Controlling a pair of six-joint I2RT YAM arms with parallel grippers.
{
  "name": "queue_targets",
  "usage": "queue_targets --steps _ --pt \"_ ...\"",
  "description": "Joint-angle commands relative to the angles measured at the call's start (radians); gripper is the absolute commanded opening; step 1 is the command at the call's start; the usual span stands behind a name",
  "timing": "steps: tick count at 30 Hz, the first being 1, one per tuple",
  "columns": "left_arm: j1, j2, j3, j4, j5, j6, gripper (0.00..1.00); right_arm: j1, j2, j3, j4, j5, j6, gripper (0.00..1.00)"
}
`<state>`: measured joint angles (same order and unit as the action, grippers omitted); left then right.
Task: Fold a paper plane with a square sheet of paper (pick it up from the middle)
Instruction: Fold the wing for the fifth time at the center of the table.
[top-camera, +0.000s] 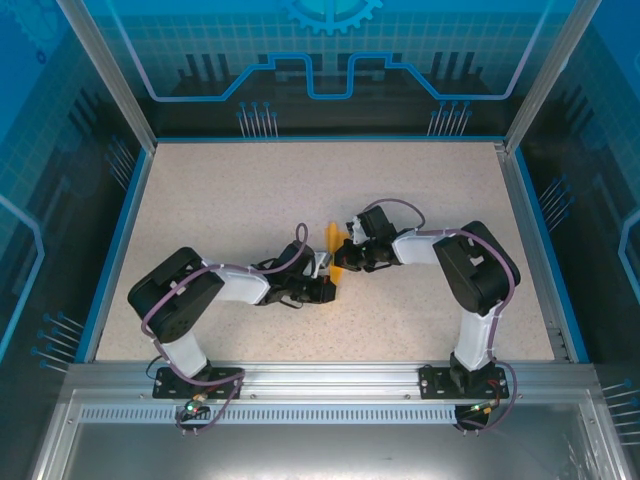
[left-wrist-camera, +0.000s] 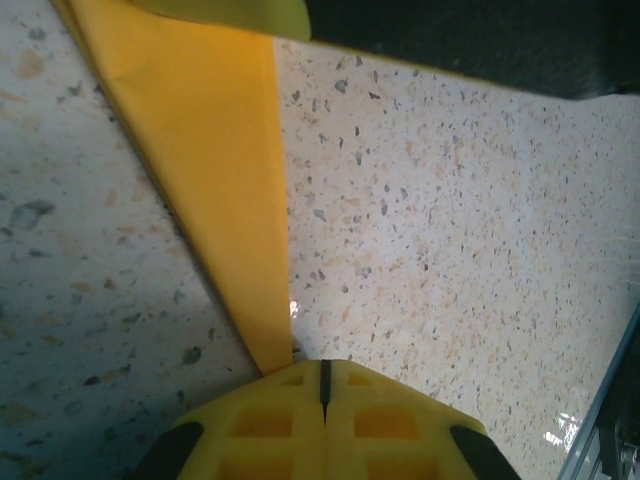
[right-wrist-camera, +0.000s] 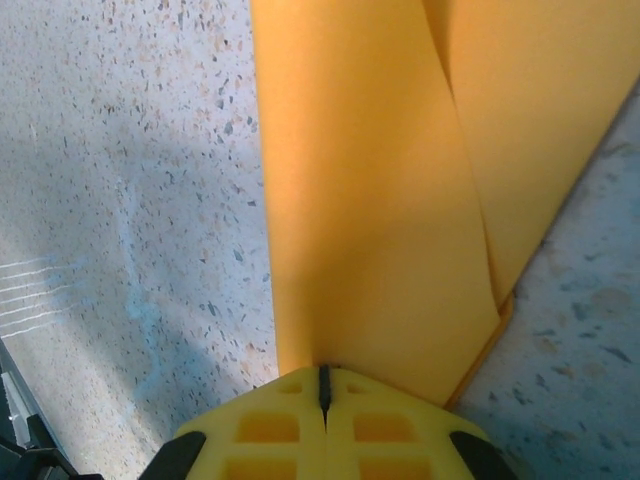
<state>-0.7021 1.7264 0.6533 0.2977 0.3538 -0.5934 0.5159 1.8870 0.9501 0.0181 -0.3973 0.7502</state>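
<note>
Both grippers closed at the folded orange paper (top-camera: 334, 236), mid-table (top-camera: 220, 200).
Left gripper (left-wrist-camera: 325, 388): fingers pressed together. The paper's narrow pointed end touches their front edge, just off the seam; cannot tell if it is nipped. Right gripper (right-wrist-camera: 323, 385): fingers pressed together on the paper's wider, creased end, which runs in at the seam. Paper lies on the speckled surface between the two grippers, which face each other across it.

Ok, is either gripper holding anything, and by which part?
Right gripper is shut on the wide end of the folded orange paper. Left gripper is shut at its pointed tip; pinch unclear.
</note>
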Motion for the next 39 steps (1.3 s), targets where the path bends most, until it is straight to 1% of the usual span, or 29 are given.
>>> queue_targets --steps 1,8,15,20,28,34,35,39 --pt "0.007 0.030 -0.054 -0.112 -0.039 0.043 0.02 -0.018 -0.019 -0.022 -0.091 0.062 -0.012 0.01" --pt "0.010 0.048 -0.057 -0.129 -0.053 0.063 0.00 -0.015 -0.097 -0.041 -0.060 0.019 0.028 0.08" --pt "0.010 0.053 -0.071 -0.123 -0.058 0.060 0.00 0.022 -0.151 -0.087 0.012 -0.015 0.105 0.10" --pt "0.013 0.054 -0.072 -0.122 -0.056 0.062 0.00 0.043 -0.107 -0.088 0.066 -0.030 0.144 0.10" --pt "0.012 0.057 -0.081 -0.121 -0.055 0.069 0.00 0.045 -0.010 -0.076 0.163 -0.074 0.195 0.09" --pt "0.012 0.055 -0.087 -0.125 -0.053 0.069 0.00 0.039 -0.003 -0.077 0.087 -0.008 0.146 0.07" --pt "0.012 0.051 -0.087 -0.126 -0.051 0.070 0.00 0.039 -0.003 -0.049 0.077 -0.003 0.141 0.07" --pt "0.011 0.038 -0.078 -0.139 -0.038 0.071 0.00 0.027 0.016 -0.045 0.078 0.000 0.133 0.07"
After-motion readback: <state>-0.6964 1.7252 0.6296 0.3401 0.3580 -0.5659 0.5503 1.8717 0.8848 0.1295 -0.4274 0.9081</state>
